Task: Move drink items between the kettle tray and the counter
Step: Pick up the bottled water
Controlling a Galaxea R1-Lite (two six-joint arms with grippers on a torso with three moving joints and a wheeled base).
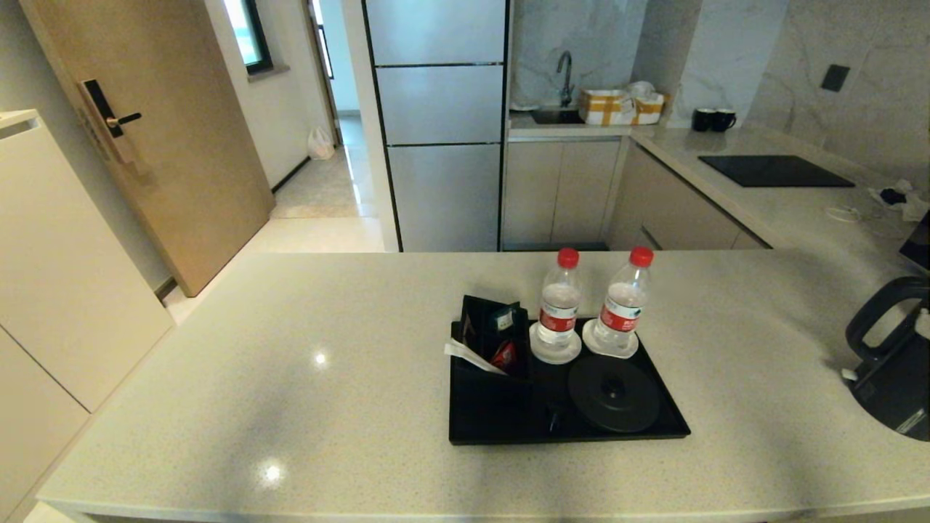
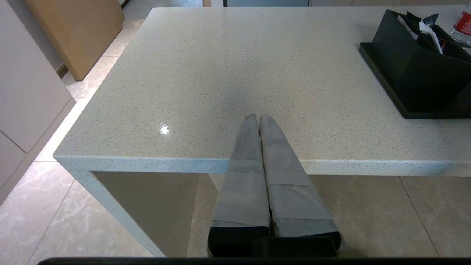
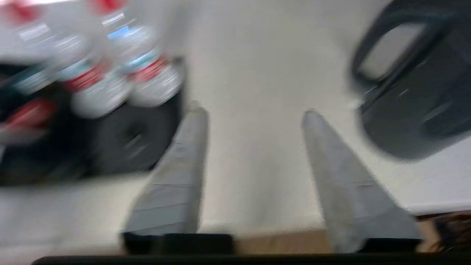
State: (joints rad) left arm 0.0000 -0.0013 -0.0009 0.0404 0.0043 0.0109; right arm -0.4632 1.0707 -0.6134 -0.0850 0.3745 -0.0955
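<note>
My right hand (image 3: 254,112) gapes over bare bench (image 1: 290,363) between tray (image 1: 567,428) and kettle (image 1: 897,378); left hand (image 2: 256,117) is closed at the bench's near edge.

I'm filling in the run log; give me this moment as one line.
left gripper: shut, empty, at counter near edge | right gripper: open, empty | kettle: on counter | two bottles: on tray | kettle base: bare
</note>
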